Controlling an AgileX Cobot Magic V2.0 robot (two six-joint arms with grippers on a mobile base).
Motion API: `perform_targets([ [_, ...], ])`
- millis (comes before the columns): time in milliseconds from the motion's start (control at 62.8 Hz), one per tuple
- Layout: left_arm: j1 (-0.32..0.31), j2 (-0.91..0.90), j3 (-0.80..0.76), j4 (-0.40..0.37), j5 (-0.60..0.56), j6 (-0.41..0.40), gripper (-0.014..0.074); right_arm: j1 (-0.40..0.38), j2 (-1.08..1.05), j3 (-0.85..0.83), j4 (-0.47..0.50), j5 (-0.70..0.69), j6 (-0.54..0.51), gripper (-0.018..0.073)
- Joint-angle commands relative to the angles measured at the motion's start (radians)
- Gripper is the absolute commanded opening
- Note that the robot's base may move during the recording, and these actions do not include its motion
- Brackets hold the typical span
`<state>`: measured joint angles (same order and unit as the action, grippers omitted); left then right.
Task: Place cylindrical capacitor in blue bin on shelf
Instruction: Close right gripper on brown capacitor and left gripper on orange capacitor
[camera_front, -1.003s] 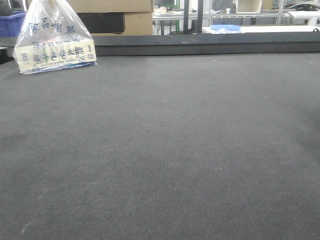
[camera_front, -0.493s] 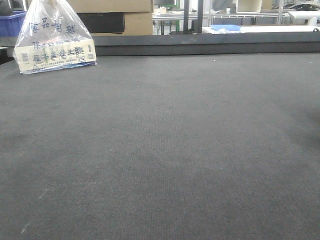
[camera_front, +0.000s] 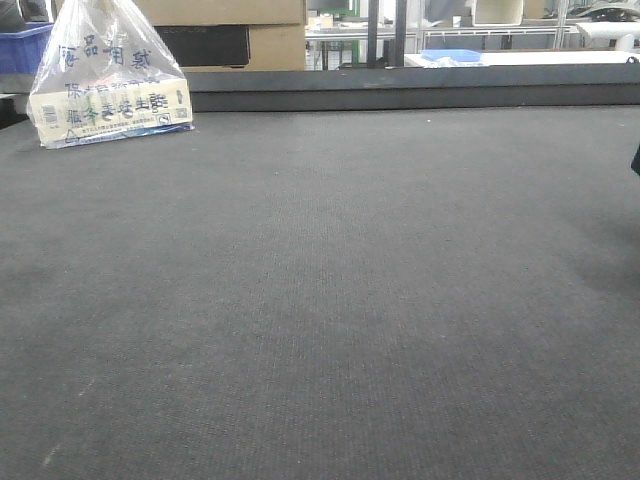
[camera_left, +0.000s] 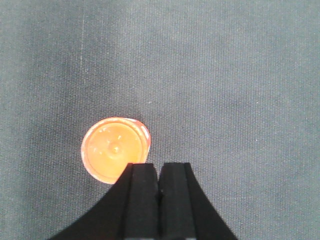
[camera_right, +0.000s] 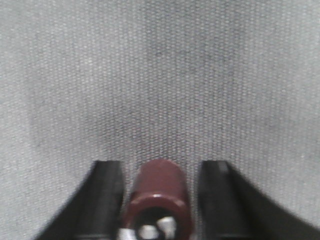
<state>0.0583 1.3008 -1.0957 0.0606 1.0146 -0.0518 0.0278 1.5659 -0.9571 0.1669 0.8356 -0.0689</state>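
Note:
The cylindrical capacitor (camera_right: 159, 192), dark maroon with metal terminals at its near end, lies on the grey mat between the fingers of my right gripper (camera_right: 161, 167). The jaws stand open around it, with a gap on its right side. My left gripper (camera_left: 158, 167) is shut and empty above the mat, beside a round orange cap (camera_left: 115, 149). A blue bin (camera_front: 22, 45) shows at the far left of the front view, behind a bag. The shelf with the shiny steel rail is in view beyond the table's back edge.
A clear plastic bag with printed characters (camera_front: 108, 80) stands at the mat's far left. A dark raised edge (camera_front: 400, 90) bounds the table's back, with cardboard boxes (camera_front: 230, 30) behind it. A dark sliver of an arm (camera_front: 636, 158) shows at the right edge.
A dark sliver has come into the front view at its right edge. Nothing else on the mat has moved.

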Motion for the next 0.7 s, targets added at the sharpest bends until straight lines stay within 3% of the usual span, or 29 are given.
perform_targets([
  [0,0.002,-0.002,-0.007,0.011,0.013,-0.004,-0.0111,-0.004,0.0,-0.009,-0.013,0.014,-0.001,0.0088],
  [159,0.002,-0.002,-0.007,0.087,0.037,-0.004,-0.0111,-0.004,0.0,-0.009,-0.017,0.013,-0.001,-0.0168],
  [271,0.002,-0.002,-0.007,0.13,0.069,-0.004,-0.0084,-0.004,0.0,-0.009,-0.017,0.011,-0.001,-0.0167],
  [382,0.002,-0.002,-0.007,0.134,0.075,-0.006,0.0078,-0.004,0.0,-0.009,-0.017,0.009,-0.001,-0.0167],
  [557,0.002,-0.002,-0.002,0.134,0.013,-0.03,0.0535,-0.004,0.0,-0.009,-0.017,0.003,-0.001,-0.0167],
  [605,0.002,0.002,0.011,0.134,-0.023,-0.035,0.062,-0.004,0.0,-0.009,-0.017,-0.001,-0.001,-0.0167],
  [685,0.008,0.022,0.026,0.136,-0.053,-0.039,0.0598,-0.004,0.0,-0.009,-0.017,-0.01,-0.001,-0.0167],
])
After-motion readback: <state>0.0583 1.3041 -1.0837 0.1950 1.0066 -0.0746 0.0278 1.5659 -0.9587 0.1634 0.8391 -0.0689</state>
